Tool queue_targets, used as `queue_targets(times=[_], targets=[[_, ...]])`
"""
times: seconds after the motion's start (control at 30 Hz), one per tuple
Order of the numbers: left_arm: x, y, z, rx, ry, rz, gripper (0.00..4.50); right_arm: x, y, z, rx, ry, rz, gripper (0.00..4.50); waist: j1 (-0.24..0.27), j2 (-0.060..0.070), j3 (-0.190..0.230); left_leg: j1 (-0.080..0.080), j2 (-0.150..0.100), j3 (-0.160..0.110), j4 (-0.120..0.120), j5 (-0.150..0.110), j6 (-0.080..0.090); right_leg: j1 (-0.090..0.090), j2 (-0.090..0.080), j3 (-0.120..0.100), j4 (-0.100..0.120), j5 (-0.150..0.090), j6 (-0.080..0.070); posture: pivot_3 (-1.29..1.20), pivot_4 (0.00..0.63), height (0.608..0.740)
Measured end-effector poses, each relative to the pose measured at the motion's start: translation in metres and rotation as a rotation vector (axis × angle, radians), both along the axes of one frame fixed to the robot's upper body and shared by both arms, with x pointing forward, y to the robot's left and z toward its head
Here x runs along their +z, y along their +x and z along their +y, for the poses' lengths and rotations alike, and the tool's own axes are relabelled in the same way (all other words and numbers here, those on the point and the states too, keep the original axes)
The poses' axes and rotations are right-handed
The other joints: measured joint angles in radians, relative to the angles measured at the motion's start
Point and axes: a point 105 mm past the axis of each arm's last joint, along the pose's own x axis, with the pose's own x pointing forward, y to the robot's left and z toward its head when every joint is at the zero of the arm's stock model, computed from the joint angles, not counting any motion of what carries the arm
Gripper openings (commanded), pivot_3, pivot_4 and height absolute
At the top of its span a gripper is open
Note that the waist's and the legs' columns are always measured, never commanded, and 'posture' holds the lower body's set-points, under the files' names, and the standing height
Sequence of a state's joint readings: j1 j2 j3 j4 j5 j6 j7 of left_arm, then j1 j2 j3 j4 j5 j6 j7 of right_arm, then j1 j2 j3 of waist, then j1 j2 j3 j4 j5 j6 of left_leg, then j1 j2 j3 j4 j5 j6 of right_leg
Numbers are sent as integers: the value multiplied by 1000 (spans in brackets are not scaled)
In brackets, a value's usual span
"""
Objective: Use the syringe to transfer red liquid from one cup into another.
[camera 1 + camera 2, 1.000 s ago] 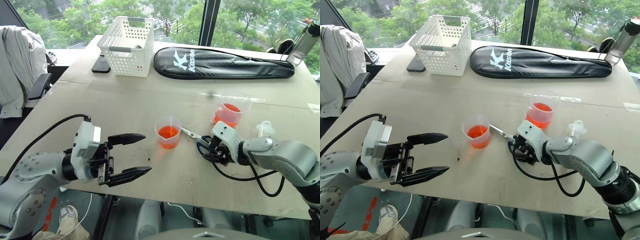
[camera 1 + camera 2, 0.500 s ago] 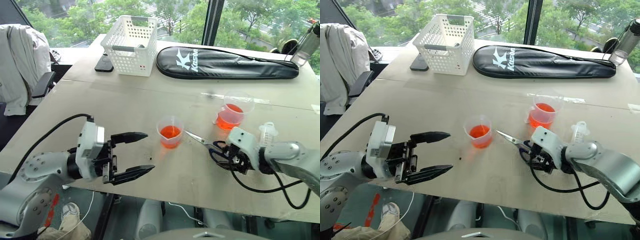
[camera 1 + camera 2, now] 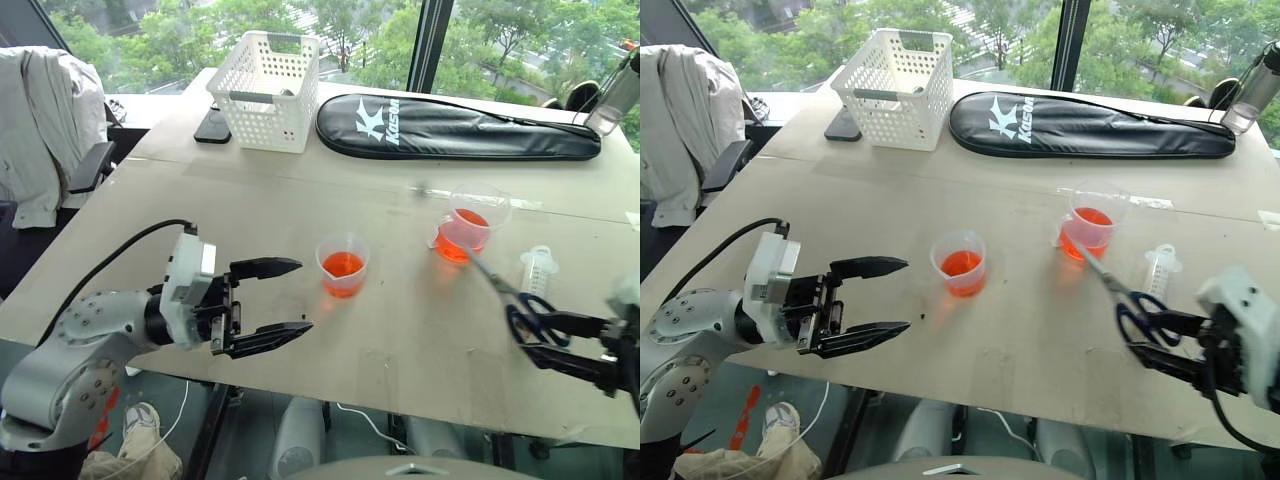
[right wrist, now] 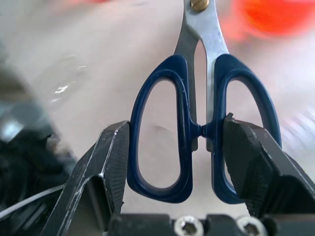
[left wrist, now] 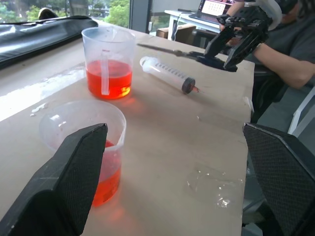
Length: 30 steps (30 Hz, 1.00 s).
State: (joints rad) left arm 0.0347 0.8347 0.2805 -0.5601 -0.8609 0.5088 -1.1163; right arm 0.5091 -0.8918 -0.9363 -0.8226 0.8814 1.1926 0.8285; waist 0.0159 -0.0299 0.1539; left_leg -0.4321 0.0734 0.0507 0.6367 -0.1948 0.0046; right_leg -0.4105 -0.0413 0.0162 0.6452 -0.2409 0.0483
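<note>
The syringe (image 3: 538,270) lies flat on the table to the right of the larger handled cup (image 3: 470,222), which holds red liquid (image 3: 460,240). The smaller cup (image 3: 342,265), also with red liquid in it, stands mid-table. My left gripper (image 3: 303,296) hovers open and level, left of the smaller cup, holding nothing. My right gripper (image 3: 540,338) is shut on the blue handles of a pair of scissors (image 4: 183,113) near the table's front right. The blades (image 3: 490,280) point toward the larger cup. The left wrist view has both cups, the syringe (image 5: 167,73) and the scissors (image 5: 167,50).
A white basket (image 3: 265,75), a dark phone (image 3: 210,125) and a long black racket bag (image 3: 450,125) lie along the far side. A bottle (image 3: 615,95) stands at the far right corner. A jacket (image 3: 40,120) hangs on a chair at the left. A person (image 5: 285,49) sits beyond the table.
My right gripper has carried the scissors up and to the right, away from the smaller cup toward the table's front right edge. The left gripper has stayed open in place.
</note>
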Motion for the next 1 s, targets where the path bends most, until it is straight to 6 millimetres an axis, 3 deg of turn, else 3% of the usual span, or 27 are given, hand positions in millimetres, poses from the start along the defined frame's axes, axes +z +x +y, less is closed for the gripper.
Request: queue_targets(times=[0.17,0.3,0.37,0.47,0.63,0.73,0.83,0.87,1.0], targets=[[1,6,-4,-34,3,-5,4500,-12,-10,-48,-221,-63,40,2475,-6,1,0,1,0,1,0,0,0,0,0,1,0,0,0,0,150,724],[5,10,-6,-47,1,-27,4500,-12,4,-99,-458,-202,45,2475,-14,0,0,1,0,2,0,0,0,-1,0,3,0,0,0,0,150,724],[6,10,-8,-54,-1,-33,4500,-15,14,-111,-517,-263,55,2475,-16,1,0,0,0,2,0,0,0,-1,0,3,0,0,0,0,150,724],[3,10,-12,-65,-7,-22,4500,-30,37,-111,-531,-282,84,2475,-22,1,0,0,0,2,-1,0,0,-1,1,3,0,0,-1,0,150,724],[3,11,-13,-54,-4,-30,4500,-53,57,-105,-496,-294,146,4475,-22,3,1,-1,0,1,-2,0,0,-1,2,3,0,1,-3,0,150,724],[3,10,-13,-43,-2,-31,4500,-59,58,-110,-499,-305,171,4475,-17,3,1,-1,0,1,-2,0,0,-1,2,3,0,1,-3,0,150,724],[5,10,-13,-19,-17,-24,4500,-48,57,-111,-474,-314,155,4475,-18,3,1,-1,0,1,-2,0,0,-1,2,3,0,0,-1,0,150,724],[7,10,-11,1,-36,-20,4500,-35,57,-107,-457,-280,119,4475,-17,3,1,-1,0,0,-2,0,0,-1,2,3,0,0,0,0,150,724],[10,9,-14,15,-64,-12,4500,6,63,-72,-353,-120,10,4475,-23,2,1,1,1,-1,-1,0,0,1,4,3,1,0,0,0,150,724]])
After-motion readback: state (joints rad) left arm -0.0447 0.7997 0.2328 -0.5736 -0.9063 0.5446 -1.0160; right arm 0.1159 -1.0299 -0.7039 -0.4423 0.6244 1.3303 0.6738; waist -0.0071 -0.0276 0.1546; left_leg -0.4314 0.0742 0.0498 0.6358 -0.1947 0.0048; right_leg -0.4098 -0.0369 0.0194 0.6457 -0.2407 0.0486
